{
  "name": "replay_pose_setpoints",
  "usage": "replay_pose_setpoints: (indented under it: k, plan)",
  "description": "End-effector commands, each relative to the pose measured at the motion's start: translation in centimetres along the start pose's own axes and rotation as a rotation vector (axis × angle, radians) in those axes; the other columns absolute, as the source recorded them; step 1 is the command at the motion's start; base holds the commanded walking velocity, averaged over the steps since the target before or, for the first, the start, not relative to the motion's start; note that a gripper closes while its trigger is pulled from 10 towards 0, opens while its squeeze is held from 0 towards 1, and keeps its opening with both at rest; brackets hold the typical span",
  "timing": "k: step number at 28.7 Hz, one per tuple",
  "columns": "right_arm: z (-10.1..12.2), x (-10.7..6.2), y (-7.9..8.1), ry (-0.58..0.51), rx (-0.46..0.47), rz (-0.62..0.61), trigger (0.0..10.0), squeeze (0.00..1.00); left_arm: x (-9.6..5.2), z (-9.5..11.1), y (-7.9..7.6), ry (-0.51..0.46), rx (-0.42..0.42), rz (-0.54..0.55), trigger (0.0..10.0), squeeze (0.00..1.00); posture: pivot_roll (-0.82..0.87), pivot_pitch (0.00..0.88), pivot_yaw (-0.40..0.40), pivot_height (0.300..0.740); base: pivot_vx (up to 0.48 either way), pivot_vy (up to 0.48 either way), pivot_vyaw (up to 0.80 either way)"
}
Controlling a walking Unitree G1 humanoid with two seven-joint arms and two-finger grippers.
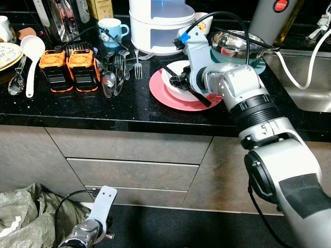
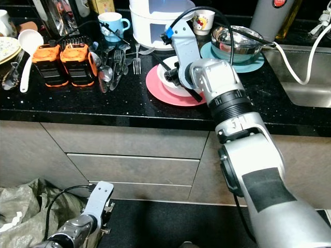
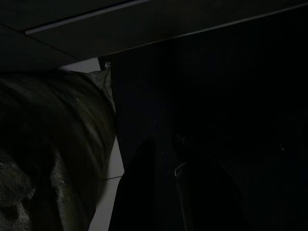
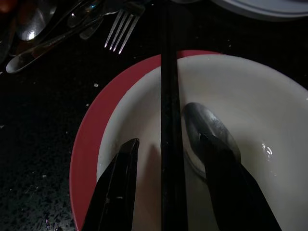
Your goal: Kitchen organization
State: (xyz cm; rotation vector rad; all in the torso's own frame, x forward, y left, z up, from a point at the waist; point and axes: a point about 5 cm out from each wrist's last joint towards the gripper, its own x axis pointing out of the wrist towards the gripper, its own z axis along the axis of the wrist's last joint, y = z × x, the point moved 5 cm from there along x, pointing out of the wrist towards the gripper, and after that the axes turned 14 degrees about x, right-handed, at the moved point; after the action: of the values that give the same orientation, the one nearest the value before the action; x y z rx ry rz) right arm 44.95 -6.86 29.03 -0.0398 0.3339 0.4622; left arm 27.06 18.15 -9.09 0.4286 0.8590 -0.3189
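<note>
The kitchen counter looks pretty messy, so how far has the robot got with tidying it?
Nothing looks sorted yet. The right gripper hovers open over the white bowl on the pink plate, its fingers either side of black chopsticks beside a spoon. Still left: the cutlery pile, white ladle and blue mug. The left gripper hangs idle.

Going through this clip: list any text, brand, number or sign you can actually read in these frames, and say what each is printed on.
No text can be read with confidence.
Red round logo on the silver flask: lettering too small to read.
Yellow box at the back of the counter: print blurred.
Cartoon picture on the small white cup: no legible words.
Orange battery packs: no readable label.
</note>
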Motion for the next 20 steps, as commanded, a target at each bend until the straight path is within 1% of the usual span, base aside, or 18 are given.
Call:
replay_pose_setpoints:
  k: [1,2,3,4,7,11,15,17,18,20]
  plan:
    - [-0.2,-0.1,-0.3,0.022,0.016,-0.009,10.0,0.00,-0.1,-0.8,-0.4,0.019,0.015,-0.011,10.0,0.00,0.01,0.117,-0.027,0.740,0.000,0.000,0.00]
    - [-0.2,-0.1,-0.3,0.022,0.016,-0.009,10.0,0.00,-0.1,-0.8,-0.4,0.019,0.015,-0.011,10.0,0.00,0.01,0.117,-0.027,0.740,0.000,0.000,0.00]
    - [-0.1,-0.1,-0.4,0.017,0.025,-0.012,4.2,0.00,-0.1,-0.8,-0.5,0.019,0.016,-0.011,10.0,0.00,0.01,0.117,-0.027,0.740,0.000,0.000,0.00]
    - [0.0,-0.1,-0.5,0.014,0.032,-0.015,0.0,0.00,-0.1,-0.8,-0.4,0.019,0.016,-0.010,10.0,0.00,0.01,0.117,-0.027,0.740,0.000,0.000,0.00]
    - [0.4,-0.2,-0.5,0.008,0.047,-0.013,0.0,0.00,-0.1,-0.8,-0.4,0.019,0.015,-0.009,10.0,0.00,0.01,0.117,-0.027,0.740,0.000,0.000,0.00]
    - [0.4,-0.3,-0.4,0.009,0.041,-0.011,0.0,0.00,-0.1,-0.8,-0.4,0.020,0.015,-0.008,10.0,0.00,0.01,0.106,-0.033,0.740,0.000,0.000,0.00]
    - [0.8,-0.4,-0.4,0.000,0.037,-0.006,0.0,0.00,-0.1,-0.8,-0.4,0.018,0.004,-0.001,10.0,0.00,0.01,0.116,-0.031,0.740,0.000,0.000,0.00]
    - [1.4,-0.4,0.0,-0.037,0.067,0.021,0.0,0.00,-0.1,-0.8,-0.4,0.018,0.002,0.000,10.0,0.00,0.01,0.113,-0.031,0.740,0.000,0.000,0.00]
    - [1.4,-0.4,0.0,-0.037,0.067,0.021,0.0,0.00,-0.1,-0.8,-0.4,0.018,0.002,0.000,10.0,0.00,0.01,0.113,-0.031,0.740,0.000,0.000,0.00]
    - [2.3,-0.5,0.8,-0.098,0.110,0.082,0.0,0.00,0.0,-0.8,-0.4,0.018,0.004,-0.001,10.0,0.00,0.01,0.114,-0.029,0.740,0.000,0.000,0.00]
